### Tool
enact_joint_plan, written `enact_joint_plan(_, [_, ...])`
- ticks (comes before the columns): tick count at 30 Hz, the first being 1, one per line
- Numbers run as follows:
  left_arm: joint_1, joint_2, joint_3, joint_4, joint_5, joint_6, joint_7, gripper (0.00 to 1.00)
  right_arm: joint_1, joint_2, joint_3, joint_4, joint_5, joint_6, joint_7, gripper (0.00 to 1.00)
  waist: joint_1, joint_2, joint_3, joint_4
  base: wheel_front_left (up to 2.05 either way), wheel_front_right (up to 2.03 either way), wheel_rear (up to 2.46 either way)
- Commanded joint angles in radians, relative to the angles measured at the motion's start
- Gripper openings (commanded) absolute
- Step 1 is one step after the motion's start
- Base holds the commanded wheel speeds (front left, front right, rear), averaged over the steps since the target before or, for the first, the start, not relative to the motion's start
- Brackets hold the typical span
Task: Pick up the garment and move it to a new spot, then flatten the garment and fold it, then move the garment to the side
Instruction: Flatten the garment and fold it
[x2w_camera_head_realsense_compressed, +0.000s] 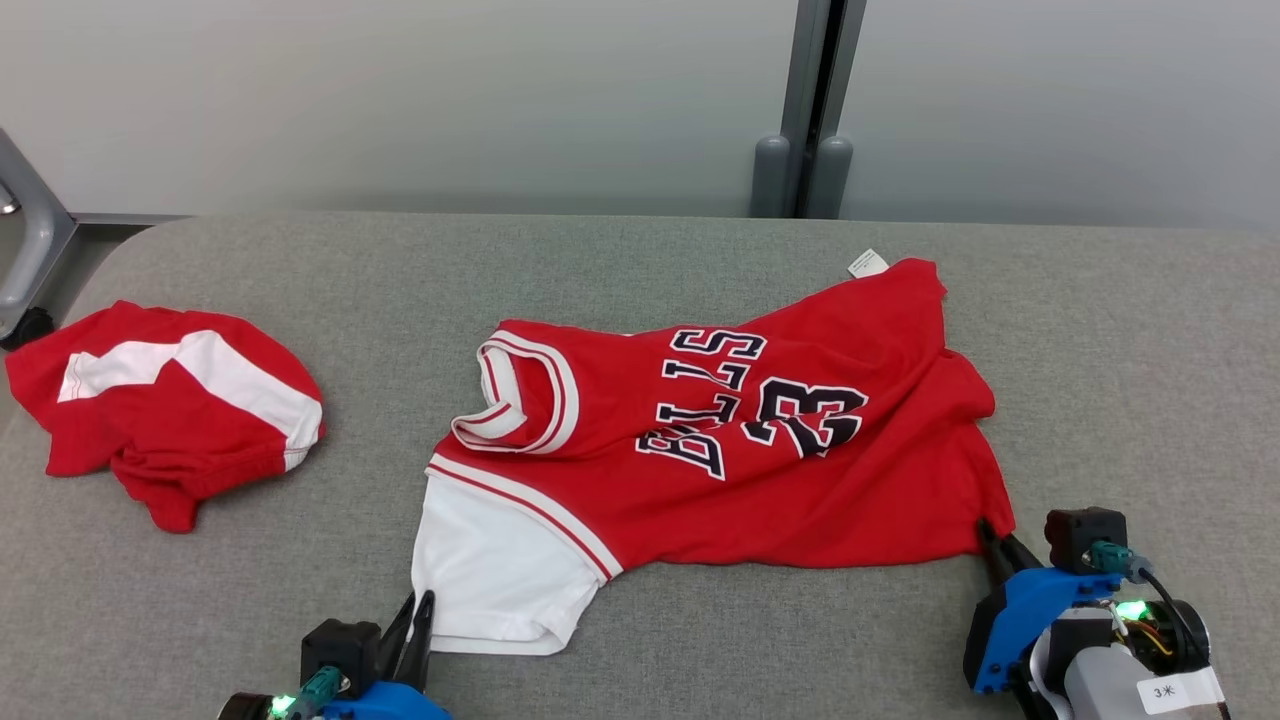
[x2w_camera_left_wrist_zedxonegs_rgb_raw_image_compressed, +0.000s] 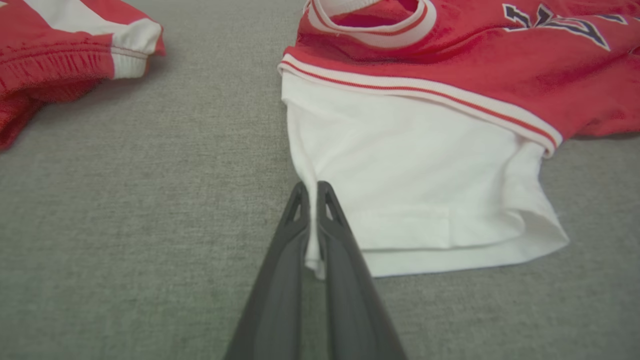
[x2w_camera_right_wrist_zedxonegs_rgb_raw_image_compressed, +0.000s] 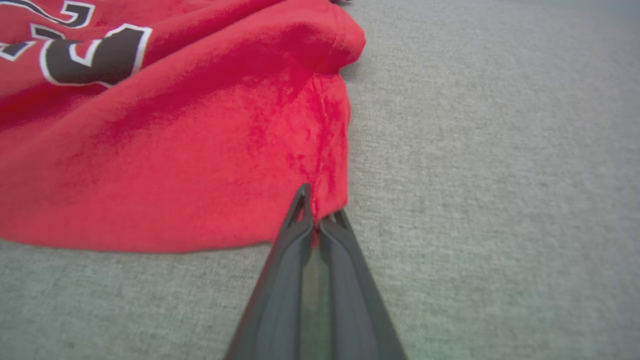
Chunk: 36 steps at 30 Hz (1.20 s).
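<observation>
While both pairs of jaws are clamped onto its near edge, the garment (x2w_camera_head_realsense_compressed: 760, 440), a red jersey with dark lettering, lies rumpled on the grey tabletop (x2w_camera_head_realsense_compressed: 700, 250), spreading away from the jaws and spanning the gap between them. The left jaws are closed on the side edge of the white sleeve (x2w_camera_left_wrist_zedxonegs_rgb_raw_image_compressed: 415, 175); a strip of white cloth shows pinched between the two dark fingers (x2w_camera_left_wrist_zedxonegs_rgb_raw_image_compressed: 280, 280), and the rest of the sleeve lies just to their right. The right jaws are closed on the red hem corner (x2w_camera_right_wrist_zedxonegs_rgb_raw_image_compressed: 325, 200), with the body of the jersey fanning out to their left and bare tabletop to their right. Beyond the jaws, the far side is creased and bunched, and a small white tag (x2w_camera_head_realsense_compressed: 867, 263) pokes out at the far edge. A second red garment (x2w_camera_head_realsense_compressed: 160, 400) lies crumpled well to the left of the left jaws, apart from the jersey.

By my reading, the step in hand is the pick-up: both grips are set and nothing is raised yet. The next move calls for lifting both jaws together and evenly, keeping them apart enough to hold the edge taut. The thin pinch on the sleeve could slip, and the carry should steer wide of the second garment.
</observation>
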Motion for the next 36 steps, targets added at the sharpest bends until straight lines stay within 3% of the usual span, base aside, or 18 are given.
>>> enact_joint_plan(1, [0.008, 0.002, 0.004, -0.017, 0.0, 0.007, -0.004, 0.0, 0.024, -0.001, 0.008, -0.008, 0.012, 0.0, -0.009, 0.0, 0.0, 0.0, -0.009, -0.005, 0.0, 0.0, 0.0])
enact_joint_plan(7, [0.056, 0.01, 0.015, -0.113, -0.008, 0.032, -0.004, 0.0, 0.113, -0.009, 0.039, -0.122, 0.064, 0.0, -0.019, 0.0, 0.0, 0.0, -0.038, -0.018, 0.0, 0.0, 0.0])
enact_joint_plan(14, [0.114, 0.031, 0.032, -0.28, -0.019, 0.053, -0.004, 0.0, 0.257, -0.014, 0.057, -0.381, 0.109, 0.0, -0.014, 0.0, 0.0, 0.0, -0.033, -0.043, 0.0, 0.0, 0.0])
enact_joint_plan(20, [0.072, 0.066, 0.032, -0.416, -0.008, 0.05, 0.006, 0.0, 0.284, -0.008, 0.064, -0.606, 0.136, 0.0, 0.056, 0.0, 0.0, 0.0, -0.001, -0.059, 0.0, 0.0, 0.0])
enact_joint_plan(29, [-0.173, 0.13, 0.033, -0.512, 0.01, 0.03, 0.063, 0.0, 0.073, -0.014, 0.082, -0.754, 0.139, 0.0, 0.129, 0.0, 0.0, 0.0, 0.111, -0.075, 0.0, 0.0, 0.0])
enact_joint_plan(36, [-0.514, 0.194, 0.019, -0.523, -0.019, 0.004, 0.125, 0.0, -0.265, -0.019, 0.097, -0.694, 0.155, 0.0, 0.15, 0.0, 0.0, 0.0, 0.272, -0.1, 0.0, 0.0, 0.0])
